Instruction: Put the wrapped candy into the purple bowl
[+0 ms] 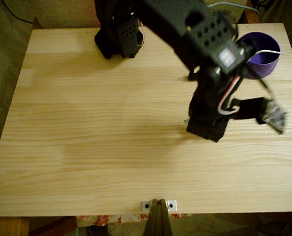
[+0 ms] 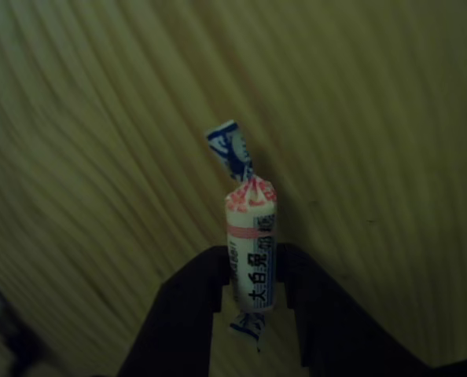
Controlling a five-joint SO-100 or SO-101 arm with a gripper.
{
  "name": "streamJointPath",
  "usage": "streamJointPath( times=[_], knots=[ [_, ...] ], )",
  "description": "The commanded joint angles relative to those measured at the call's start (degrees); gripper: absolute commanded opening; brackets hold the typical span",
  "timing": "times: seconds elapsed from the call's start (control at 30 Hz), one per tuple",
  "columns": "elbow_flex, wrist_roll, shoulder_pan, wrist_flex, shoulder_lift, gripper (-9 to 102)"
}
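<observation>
The candy (image 2: 251,251) sits low in the centre of the close view, upright in the frame, with one twisted blue-and-white end pointing to the top and the other poking out below. The gripper (image 2: 251,283) has its two dark fingers (image 2: 194,294) pressed against the lower half of the wrapper, one on each side, so the jaws are narrow and holding the candy by its body. The table (image 2: 100,118) lies behind it; whether the candy is lifted clear of the wood or touching it cannot be told.

It looks very light, with a firm core under a thin, slick wrapper. The body is the right place to pinch; the twisted ends are soft and would crumple or slide out. A grip this low on a smooth oblong could let it pivot or slip if the arm swings fast.

In the fixed view the arm's wrist hangs at centre right, over the table (image 1: 87,147), and hides the candy. The bowl (image 1: 264,61) stands in the upper right of the frame, near the table's far edge, partly covered by the arm. A white cable (image 1: 288,51) crosses over the bowl's rim, and it might brush the gripper on the way in. The arm's base (image 1: 117,39) sits at top centre, well apart from the bowl. A small bracket (image 1: 158,204) marks the near edge.
</observation>
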Motion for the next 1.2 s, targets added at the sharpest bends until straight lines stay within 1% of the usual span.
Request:
streamJointPath(
  times=[0.0,0.1,0.23,0.43,0.53,0.63,0.77,0.97,1.17],
  knots=[
    [-6.3,9.1,-2.1,1.6,15.3,-1],
    [-6.9,14.5,-5.6,3.0,21.5,-1],
    [-7.7,17.8,-12.9,4.6,28.0,-1],
    [-6.9,17.2,-23.4,5.4,31.5,-1],
    [-5.9,16.7,-29.3,3.8,30.1,-1],
    [-4.8,15.3,-33.7,0.5,27.4,-1],
    [-6.7,14.9,-36.5,-2.0,20.9,-1],
    [-11.0,15.6,-37.5,-3.0,11.3,0],
    [-9.8,18.0,-38.4,-3.4,8.3,1]
  ],
)
